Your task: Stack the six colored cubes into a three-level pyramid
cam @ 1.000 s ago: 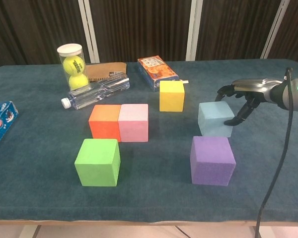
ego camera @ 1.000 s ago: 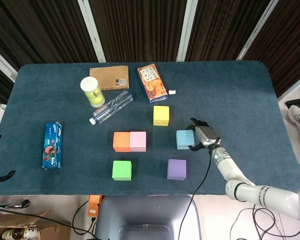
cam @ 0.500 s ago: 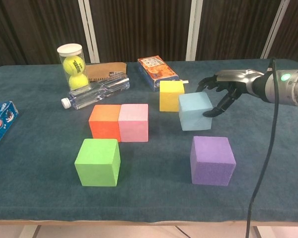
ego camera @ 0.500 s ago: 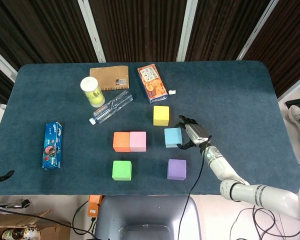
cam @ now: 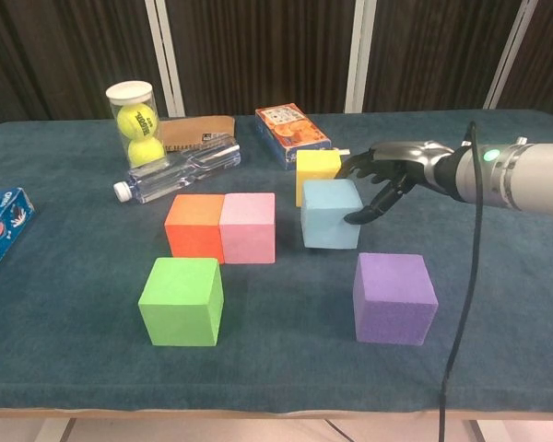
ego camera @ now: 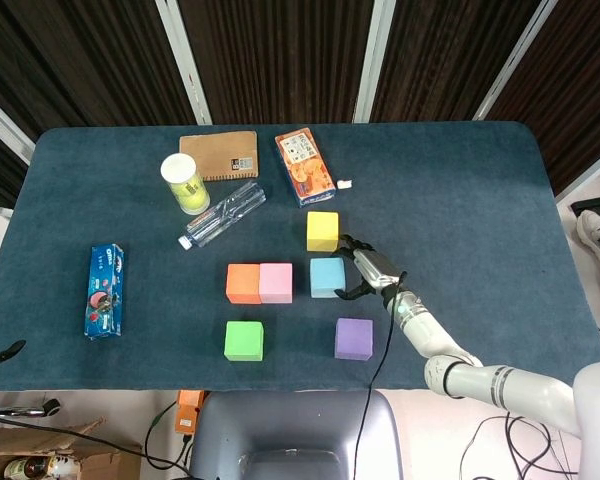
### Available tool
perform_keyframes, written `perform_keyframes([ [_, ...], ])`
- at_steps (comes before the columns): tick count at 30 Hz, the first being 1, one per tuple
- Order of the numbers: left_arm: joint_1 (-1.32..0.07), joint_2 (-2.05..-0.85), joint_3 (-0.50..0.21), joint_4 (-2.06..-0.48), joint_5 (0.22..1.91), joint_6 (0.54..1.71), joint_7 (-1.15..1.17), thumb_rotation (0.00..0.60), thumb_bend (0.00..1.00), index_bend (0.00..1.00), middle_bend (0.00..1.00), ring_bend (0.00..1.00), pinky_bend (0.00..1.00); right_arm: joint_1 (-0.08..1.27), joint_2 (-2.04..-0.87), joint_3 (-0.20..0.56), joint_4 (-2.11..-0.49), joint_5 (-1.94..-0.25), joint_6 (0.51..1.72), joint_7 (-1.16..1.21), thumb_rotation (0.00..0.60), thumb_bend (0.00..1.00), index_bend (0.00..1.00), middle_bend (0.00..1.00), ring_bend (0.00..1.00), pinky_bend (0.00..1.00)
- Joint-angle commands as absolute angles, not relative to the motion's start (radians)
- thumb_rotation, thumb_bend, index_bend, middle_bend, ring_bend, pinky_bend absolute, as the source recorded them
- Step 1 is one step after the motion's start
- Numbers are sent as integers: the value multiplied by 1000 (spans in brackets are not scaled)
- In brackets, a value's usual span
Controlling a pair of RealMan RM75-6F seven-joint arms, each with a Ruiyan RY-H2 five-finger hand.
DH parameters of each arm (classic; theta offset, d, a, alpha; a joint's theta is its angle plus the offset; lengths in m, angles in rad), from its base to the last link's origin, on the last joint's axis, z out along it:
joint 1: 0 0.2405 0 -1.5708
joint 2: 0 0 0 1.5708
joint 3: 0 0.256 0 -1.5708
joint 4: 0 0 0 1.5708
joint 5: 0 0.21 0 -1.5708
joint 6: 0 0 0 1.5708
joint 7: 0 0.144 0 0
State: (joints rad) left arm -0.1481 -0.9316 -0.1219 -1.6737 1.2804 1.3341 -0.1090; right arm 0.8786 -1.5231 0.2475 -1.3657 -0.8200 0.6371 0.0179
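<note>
Cubes (cam: 330,214): six, all unstacked.

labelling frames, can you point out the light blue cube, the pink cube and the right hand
light blue cube (cam: 330,214), chest view, middle of its front face
pink cube (cam: 248,238), chest view, middle of its front face
right hand (cam: 385,172), chest view, on the fingers beside the light blue cube

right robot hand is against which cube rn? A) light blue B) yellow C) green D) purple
A: the right robot hand has its fingers against the right side of the light blue cube, which is held just above the table right of the pink cube with a gap between them.
</note>
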Motion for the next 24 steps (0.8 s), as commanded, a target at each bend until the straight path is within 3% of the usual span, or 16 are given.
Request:
perform_keyframes([
  [1, -148, -931, -122, -1673, 1280, 1333, -111, 600, 32, 101, 30, 0, 85, 887, -1540, 252, -1351, -826, 632, 25, 600, 212, 483, 0, 0, 0],
  [24, -146, -927, -120, -1664, 1283, 1325, -127, 600, 32, 101, 30, 0, 85, 917, -1611, 241, -1310, -792, 658, -21, 600, 212, 487, 0, 0, 0],
])
